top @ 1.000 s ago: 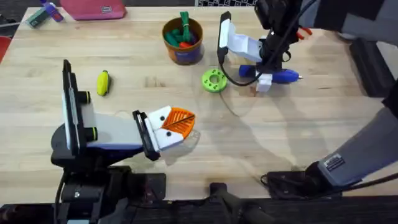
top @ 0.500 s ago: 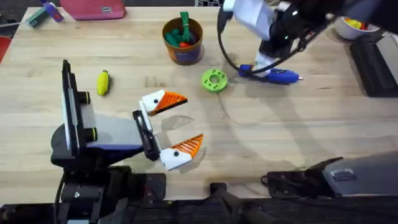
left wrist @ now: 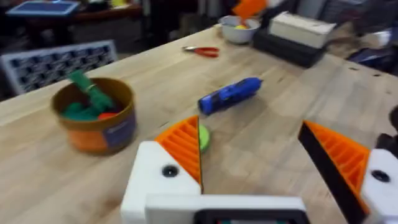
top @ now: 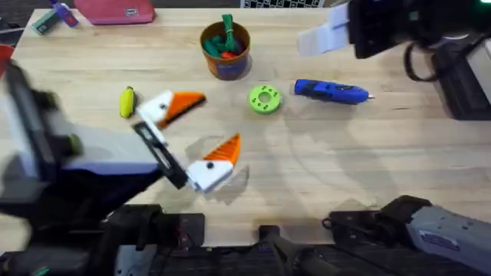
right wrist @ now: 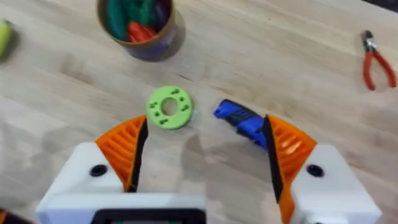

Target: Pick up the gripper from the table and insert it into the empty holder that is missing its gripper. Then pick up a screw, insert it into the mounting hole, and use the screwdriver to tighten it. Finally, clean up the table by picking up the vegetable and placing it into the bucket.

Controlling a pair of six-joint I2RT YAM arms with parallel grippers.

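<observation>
Nearest the arms' bases, the left gripper [top: 201, 134] is reaching over the wooden surface [top: 322, 169] with its fingers spread wide and holding nothing — one orange-padded finger [top: 178, 106] is pointing away from the yellow vegetable [top: 127, 102], which is lying on the surface just beside that finger's white base, and the other is resting lower, near the front edge. In the left wrist view both ribbed orange pads [left wrist: 184, 147] are sitting on their white finger bases with open surface showing between them.

Beyond the left gripper, a small green ring [top: 265, 99] is lying flat near the middle of the surface. Just to its right, the blue screwdriver [top: 331, 91] is lying on its side, its thin metal tip pointing away from the ring; nothing is touching it.

The right gripper [right wrist: 205, 152] is hanging above this pair, its fingers wide apart and empty — in the right wrist view the ring and the blue body of the screwdriver are showing in the gap between its orange pads [right wrist: 124, 146]. In the overhead view the right arm is appearing as a dark shape at the far right of the surface.

Farther back, the orange-brown bucket [top: 225, 49] is standing upright, well apart from the vegetable, with green and red toys [top: 225, 42] already inside it. Red-handled pliers [right wrist: 375, 60] are lying on the surface beyond the screwdriver
</observation>
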